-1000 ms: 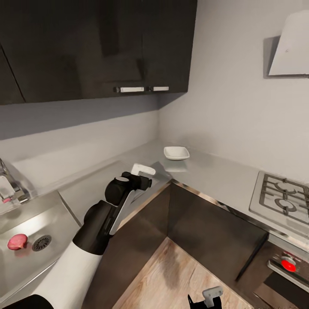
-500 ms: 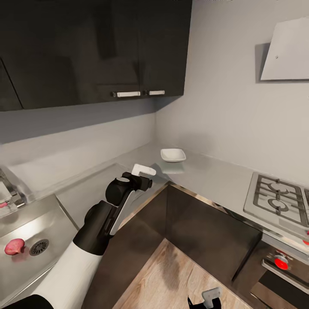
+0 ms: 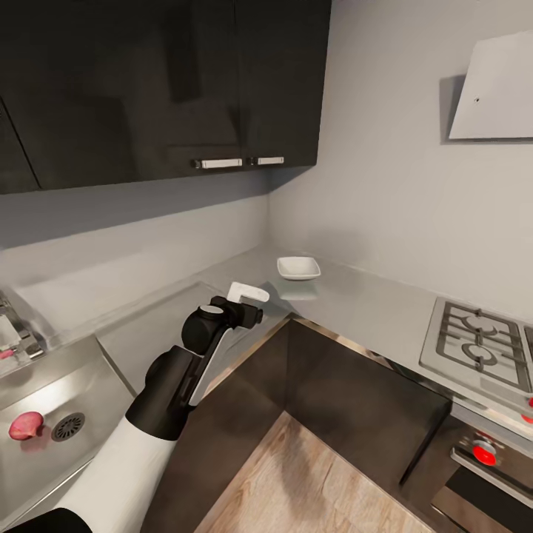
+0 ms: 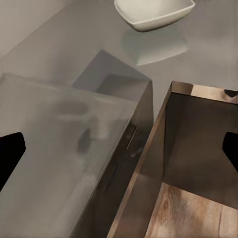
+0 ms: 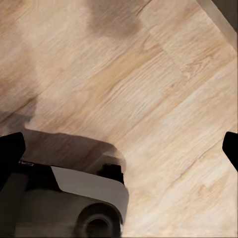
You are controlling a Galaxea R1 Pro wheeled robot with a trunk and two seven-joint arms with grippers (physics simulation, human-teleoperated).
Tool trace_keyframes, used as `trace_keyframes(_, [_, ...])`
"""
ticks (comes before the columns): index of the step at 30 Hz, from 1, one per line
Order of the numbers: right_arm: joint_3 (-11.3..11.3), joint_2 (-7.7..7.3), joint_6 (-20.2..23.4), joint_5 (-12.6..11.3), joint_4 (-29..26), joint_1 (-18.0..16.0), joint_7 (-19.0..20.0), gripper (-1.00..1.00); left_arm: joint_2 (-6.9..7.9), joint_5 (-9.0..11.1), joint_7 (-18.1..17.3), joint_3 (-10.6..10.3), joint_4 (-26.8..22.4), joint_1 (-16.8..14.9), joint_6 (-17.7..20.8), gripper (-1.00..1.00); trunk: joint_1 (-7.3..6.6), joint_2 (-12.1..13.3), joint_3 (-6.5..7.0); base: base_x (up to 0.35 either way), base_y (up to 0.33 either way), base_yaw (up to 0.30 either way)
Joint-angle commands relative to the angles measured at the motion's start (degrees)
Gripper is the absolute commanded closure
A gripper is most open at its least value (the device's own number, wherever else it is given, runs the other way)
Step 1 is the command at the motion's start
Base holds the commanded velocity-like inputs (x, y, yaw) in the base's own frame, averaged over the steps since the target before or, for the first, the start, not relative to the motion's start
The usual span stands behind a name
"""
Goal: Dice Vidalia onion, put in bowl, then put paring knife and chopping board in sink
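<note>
The Vidalia onion [image 3: 26,425], pinkish-red, lies in the steel sink [image 3: 44,474] beside the round drain at the far left of the head view. The white bowl [image 3: 298,268] [image 4: 153,12] stands on the grey countertop [image 3: 355,296] in the corner. My left gripper [image 3: 250,296] [image 4: 120,151] hovers over the counter's front corner, short of the bowl, open and empty. In its own wrist view my right gripper [image 5: 120,148] is open over the wooden floor, holding nothing. The chopping board and paring knife are out of view.
A chrome faucet [image 3: 11,337] stands behind the sink. A gas hob [image 3: 481,348] sits on the right counter, with an oven's red knob [image 3: 483,451] below and a range hood [image 3: 492,89] above. Dark wall cabinets [image 3: 148,81] hang overhead. The robot's base [image 5: 74,198] is under the right gripper.
The head camera shifted, so the whole scene slid a little. The right gripper's finger that showed at the bottom edge of the head view has dropped out of it. The left arm has held still.
</note>
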Motion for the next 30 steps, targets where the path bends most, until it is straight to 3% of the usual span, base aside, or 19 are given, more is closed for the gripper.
trace_keyframes(1, [0.29,-0.17,-0.15,-0.17,0.03,0.51,0.33,-1.00,-0.01,0.45,0.50,-0.06,-0.03,-0.06,0.21,-1.00,0.01,-0.07,-0.08,0.000,0.000,0.000])
trace_keyframes(6, [0.05,-0.68,-0.03,-0.79,-0.08,2.51,1.14,-1.00,0.01,0.43,0.52,-0.06,-0.03,-0.06,0.21,-1.00,-0.86,1.54,0.64,0.000,0.000,0.000])
trace_keyframes(9, [-1.05,-0.62,-0.06,-4.41,-0.22,2.74,1.03,-1.00,0.04,0.42,0.52,-0.05,-0.04,-0.06,0.21,-1.00,-1.52,2.74,1.18,0.000,0.000,0.000])
trace_keyframes(10, [-1.67,-0.57,-0.12,-7.47,-0.27,2.79,0.97,-1.00,0.05,0.42,0.52,-0.04,-0.04,-0.06,0.21,-1.00,-1.74,3.14,1.36,0.000,0.000,0.000])
trace_keyframes(14, [-2.21,-0.52,-0.34,-12.26,-0.37,2.83,0.98,-1.00,0.06,0.42,0.52,-0.05,-0.02,-0.06,0.21,-1.00,-2.62,4.75,2.08,0.000,0.000,0.000])
trace_keyframes(19, [-2.33,-0.51,-0.44,-13.52,-0.40,2.84,0.99,-1.00,0.06,0.40,0.52,-0.02,-0.05,-0.06,0.21,-1.00,-3.72,6.75,2.97,0.000,0.000,0.000])
trace_keyframes(30, [-2.26,-0.40,-0.45,-13.76,-0.40,2.84,1.00,-1.00,0.06,0.42,0.52,-0.06,-0.41,-0.06,0.29,-1.00,-6.14,11.16,4.95,0.000,0.000,0.000])
